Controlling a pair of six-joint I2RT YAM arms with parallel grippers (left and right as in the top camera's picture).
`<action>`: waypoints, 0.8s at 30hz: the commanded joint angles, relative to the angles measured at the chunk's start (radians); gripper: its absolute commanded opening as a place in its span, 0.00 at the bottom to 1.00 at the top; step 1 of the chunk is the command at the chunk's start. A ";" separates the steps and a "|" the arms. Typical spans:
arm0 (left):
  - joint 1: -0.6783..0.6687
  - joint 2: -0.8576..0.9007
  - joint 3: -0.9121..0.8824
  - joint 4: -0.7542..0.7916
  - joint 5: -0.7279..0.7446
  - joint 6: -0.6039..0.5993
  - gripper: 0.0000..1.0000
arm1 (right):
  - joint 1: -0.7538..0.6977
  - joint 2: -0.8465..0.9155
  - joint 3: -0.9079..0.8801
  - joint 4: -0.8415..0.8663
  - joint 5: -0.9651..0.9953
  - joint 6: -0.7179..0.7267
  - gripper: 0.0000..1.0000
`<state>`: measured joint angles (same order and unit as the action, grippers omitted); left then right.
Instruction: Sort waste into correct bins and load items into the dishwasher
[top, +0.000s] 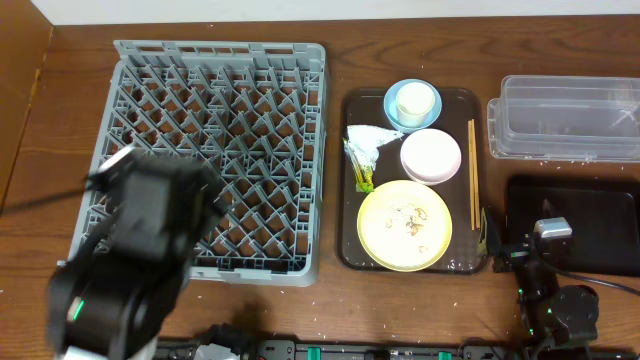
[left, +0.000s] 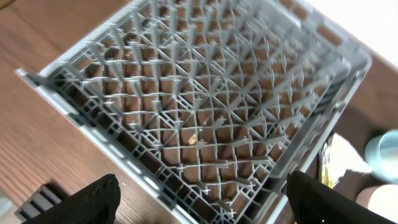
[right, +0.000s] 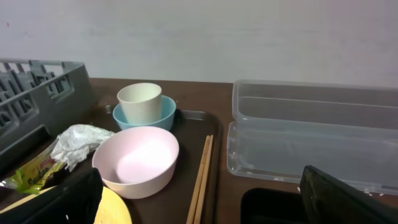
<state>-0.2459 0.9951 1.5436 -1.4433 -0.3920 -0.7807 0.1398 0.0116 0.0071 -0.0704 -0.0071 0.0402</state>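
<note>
Left pincer (left: 202, 180): released, empty, over rack's (top: 220, 70) 7 o'clock corner.
Right pincer (right: 200, 177): released, empty, at tray's (top: 458, 108) 4 o'clock.
Tub (top: 570, 120): table's 2 o'clock.
Black bin (top: 600, 215): table's 4 o'clock.
Plate (top: 380, 235): tray's 6 o'clock, crumbed; rigid, slick, pinch rim.
Bowl (top: 431, 157): tray's 2 o'clock; light, take by rim.
White cup (top: 416, 100): nested in blue cup (top: 390, 108), 12 o'clock; probably lift together.
Napkin (top: 368, 140): 10 o'clock; soft, light.
Chopsticks (top: 472, 175): 3 o'clock edge; thin, tray lip obstructs.

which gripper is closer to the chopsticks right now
Right. The right gripper sits just off the near end of the chopsticks, by the tray corner. The left gripper is over the dish rack, beyond the tray's other side.
</note>
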 joint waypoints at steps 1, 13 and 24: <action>0.034 -0.066 0.005 -0.018 0.000 0.009 0.88 | -0.008 -0.006 -0.002 -0.005 0.003 -0.004 0.99; 0.034 -0.108 0.006 -0.062 -0.029 0.004 1.00 | -0.008 -0.006 -0.002 0.179 -0.568 0.515 0.99; 0.143 -0.108 0.064 -0.086 -0.100 -0.066 0.99 | -0.008 0.021 0.072 0.604 -0.428 0.856 0.99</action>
<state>-0.1246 0.8864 1.5963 -1.5116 -0.4564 -0.8314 0.1394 0.0139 0.0292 0.5423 -0.4728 0.8009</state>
